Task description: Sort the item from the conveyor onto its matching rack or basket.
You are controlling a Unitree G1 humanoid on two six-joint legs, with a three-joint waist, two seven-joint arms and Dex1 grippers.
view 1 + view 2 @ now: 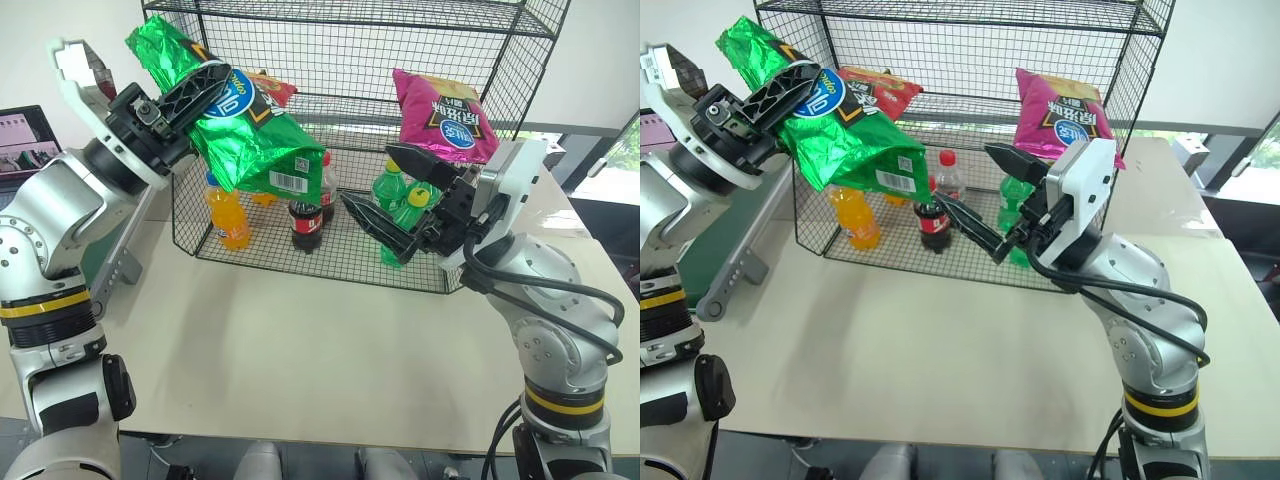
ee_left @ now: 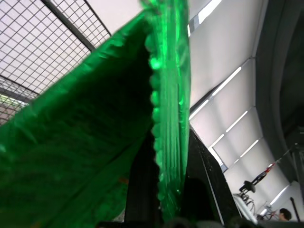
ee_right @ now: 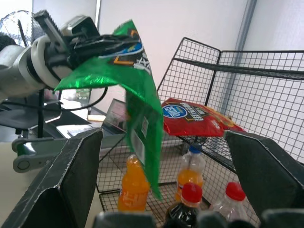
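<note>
The item, a shiny green foil chip bag (image 1: pixel 255 140) with a blue oval logo and a white barcode patch, hangs in the air in front of the rack's left side. My left gripper (image 1: pixel 208 88) is shut on the bag's upper part; the left wrist view shows the foil (image 2: pixel 95 142) pinched between its black fingers (image 2: pixel 141 185). The rack (image 1: pixel 350 30) is a tall black wire-mesh shelf unit just behind the bag. My right gripper (image 1: pixel 388 190) stands open and empty to the bag's right, pointing at the rack. The conveyor (image 1: pixel 735 268) runs along the table's left edge.
A red bag (image 1: pixel 272 88) and a magenta bag (image 1: pixel 440 115) lie on a middle tier. Orange (image 1: pixel 230 215), cola (image 1: pixel 305 225) and green (image 1: pixel 405 205) bottles stand on the bottom tier. The beige table (image 1: pixel 300 350) spreads in front. A laptop (image 1: pixel 25 140) sits far left.
</note>
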